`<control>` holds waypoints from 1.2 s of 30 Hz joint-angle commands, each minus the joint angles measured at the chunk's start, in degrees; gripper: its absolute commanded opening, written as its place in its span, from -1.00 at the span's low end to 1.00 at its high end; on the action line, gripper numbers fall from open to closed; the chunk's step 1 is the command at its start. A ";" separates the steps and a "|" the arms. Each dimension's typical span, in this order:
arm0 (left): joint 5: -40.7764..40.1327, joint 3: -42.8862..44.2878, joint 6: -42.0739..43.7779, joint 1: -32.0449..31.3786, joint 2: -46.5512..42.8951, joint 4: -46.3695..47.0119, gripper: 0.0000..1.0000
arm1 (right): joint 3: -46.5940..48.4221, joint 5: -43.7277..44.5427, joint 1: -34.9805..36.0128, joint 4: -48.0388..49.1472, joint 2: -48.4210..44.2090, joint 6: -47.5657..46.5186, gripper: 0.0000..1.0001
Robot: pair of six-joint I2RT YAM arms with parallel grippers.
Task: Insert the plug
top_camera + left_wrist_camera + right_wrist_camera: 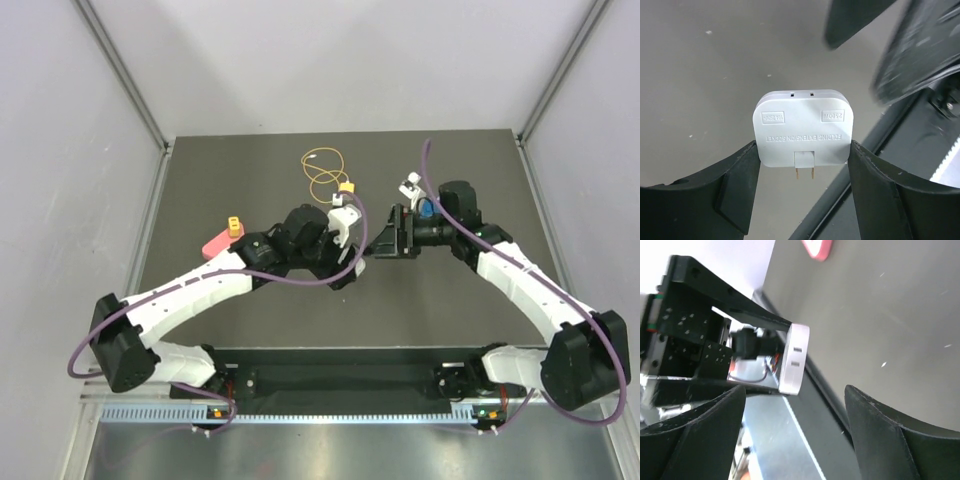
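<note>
The plug, a small yellow connector on a looped yellow-orange wire, lies on the dark table behind the grippers, with nothing holding it. My left gripper is shut on a white folding extension socket and holds it above the table; its two brass prongs point back toward the wrist. My right gripper is open and empty, and faces the socket's slotted edge from the right with a small gap. Its fingers are spread wide.
A loose yellow block sits on a pink piece at the left of the table. A small white part is fixed to the right wrist. The black base rail runs along the near edge.
</note>
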 commanded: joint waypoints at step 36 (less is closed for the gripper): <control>5.35 -0.42 10.53 -6.32 -7.63 -5.65 -1.00 | 9.22 -11.29 15.87 -8.77 9.90 -0.08 -0.16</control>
